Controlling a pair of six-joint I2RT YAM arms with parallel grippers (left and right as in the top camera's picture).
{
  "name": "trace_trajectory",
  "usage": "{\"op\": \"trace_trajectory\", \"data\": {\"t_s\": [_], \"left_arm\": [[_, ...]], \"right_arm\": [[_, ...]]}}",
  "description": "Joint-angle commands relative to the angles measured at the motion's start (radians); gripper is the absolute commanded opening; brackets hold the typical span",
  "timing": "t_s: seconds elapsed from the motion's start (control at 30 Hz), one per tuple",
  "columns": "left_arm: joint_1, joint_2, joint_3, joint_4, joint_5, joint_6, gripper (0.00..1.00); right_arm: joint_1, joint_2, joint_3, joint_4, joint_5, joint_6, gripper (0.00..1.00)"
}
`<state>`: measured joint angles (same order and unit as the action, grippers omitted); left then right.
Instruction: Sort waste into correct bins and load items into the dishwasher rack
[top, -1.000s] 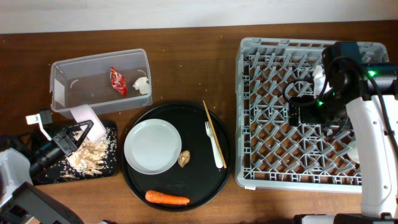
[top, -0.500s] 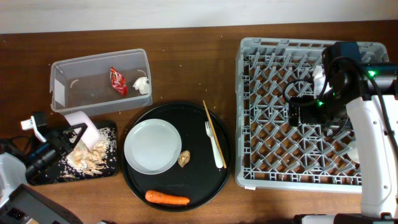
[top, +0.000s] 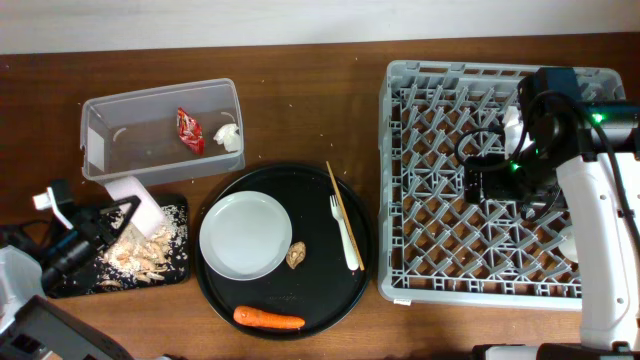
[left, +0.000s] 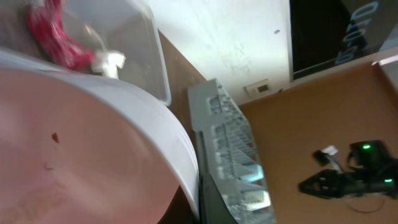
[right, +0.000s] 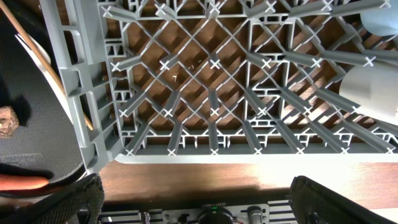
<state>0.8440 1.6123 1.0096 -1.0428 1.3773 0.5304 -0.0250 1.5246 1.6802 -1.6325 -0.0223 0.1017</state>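
Note:
Low at the left, my left gripper (top: 112, 220) is shut on the rim of the white-pink bowl (top: 135, 198), which is tipped over the small black tray (top: 70, 282) holding beige food scraps (top: 140, 250). The bowl's pink inside (left: 74, 143) fills the lower left of the left wrist view. The clear tub (top: 130, 110) holds the red wrapper (top: 190, 130) and the white tissue (top: 230, 138). My right gripper (top: 487, 183) hangs open above the grey dishwasher rack (top: 440, 150); in its wrist view the right gripper (right: 199, 193) holds nothing over the rack lattice (right: 211, 93).
The round black tray (top: 300, 180) carries the white plate (top: 245, 235), brown lump (top: 297, 255), carrot (top: 268, 319), white fork (top: 345, 235) and chopsticks (top: 340, 205). A light-blue cup (right: 379, 15) and a white cup (right: 373, 93) sit in the rack's right side.
My left gripper has drawn back a little to the left with the bowl, still tipped over the small black tray. The right arm has not moved.

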Motion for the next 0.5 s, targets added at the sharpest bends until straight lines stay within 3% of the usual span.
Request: {"op": "trace_trajectory", "data": {"t_s": [0.0,0.03,0.07,0.13,0.17,0.27,0.33,0.4,0.43,0.47], "left_arm": [[0.003,0.014,0.003,-0.079,0.051,-0.046,0.0],[0.003,0.014,0.003,-0.109,0.079,0.111,0.0],[0.003,0.017,0.003,-0.081,0.072,0.154,0.0],[0.011,0.028,0.003,-0.097,0.056,0.029,0.0],[0.015,0.028,0.003,-0.117,0.055,0.113,0.0],[0.015,0.031,0.003,-0.182,0.068,0.118,0.0],[0.014,0.039,0.003,-0.121,0.029,0.23,0.0],[0.014,0.05,0.003,-0.143,0.007,0.06,0.0],[0.014,0.05,0.003,-0.184,0.023,0.112,0.0],[0.014,0.048,0.003,-0.208,0.048,0.274,0.0]], "right_arm": [[0.003,-0.007,0.006,-0.006,0.016,0.004,0.98],[0.003,-0.007,0.006,-0.007,0.016,0.004,0.98],[0.003,-0.007,0.007,-0.006,0.016,0.004,0.98],[0.003,-0.007,0.006,-0.006,0.017,0.004,0.98],[0.003,-0.007,0.006,-0.006,0.016,0.004,0.98],[0.003,-0.007,0.006,-0.008,0.017,0.004,0.98],[0.003,-0.007,0.006,-0.008,0.017,0.004,0.98],[0.003,-0.007,0.006,-0.006,0.017,0.004,0.98],[0.003,-0.007,0.006,-0.009,0.017,0.004,0.98],[0.003,-0.007,0.006,-0.01,0.016,0.004,0.98]]}}
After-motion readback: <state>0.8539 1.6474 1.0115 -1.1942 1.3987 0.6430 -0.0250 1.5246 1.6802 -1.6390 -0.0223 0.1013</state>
